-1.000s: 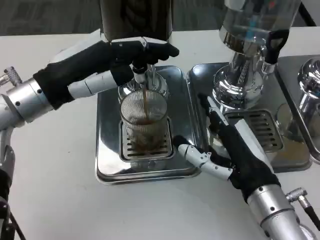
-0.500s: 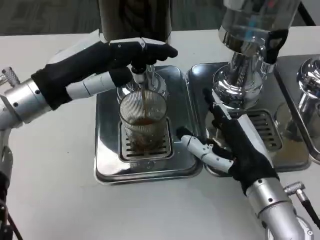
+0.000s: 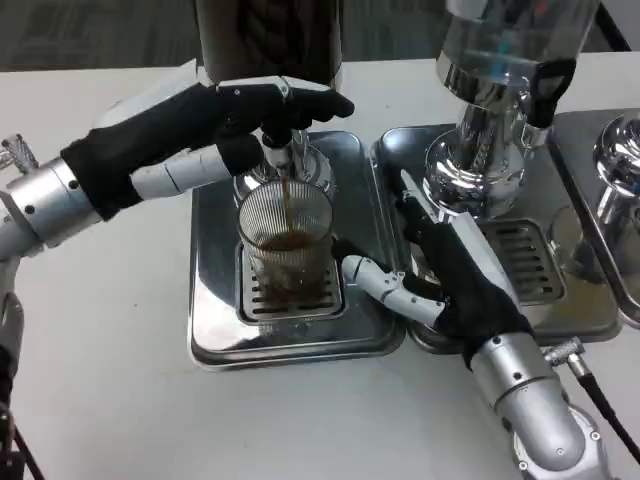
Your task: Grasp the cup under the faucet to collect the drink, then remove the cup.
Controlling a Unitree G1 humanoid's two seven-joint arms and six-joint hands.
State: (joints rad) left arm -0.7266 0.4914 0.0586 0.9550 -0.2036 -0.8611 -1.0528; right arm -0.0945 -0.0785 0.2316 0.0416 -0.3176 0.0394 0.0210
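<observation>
Under the faucet, on the drip tray, the ribbed cup takes a dark stream and looks partly full; removal is not yet done. Above the cup, the left hand rests its fingers on the tap, apparently pressing it. Right of the cup, the right hand lies spread, holding nothing, fingertips near the glass.

From where I stand, nothing here can be read: no brand, label, number or sign on the cup, the dispensers (their bodies are plain glass and polished metal) or the steel drip trays on the table.
</observation>
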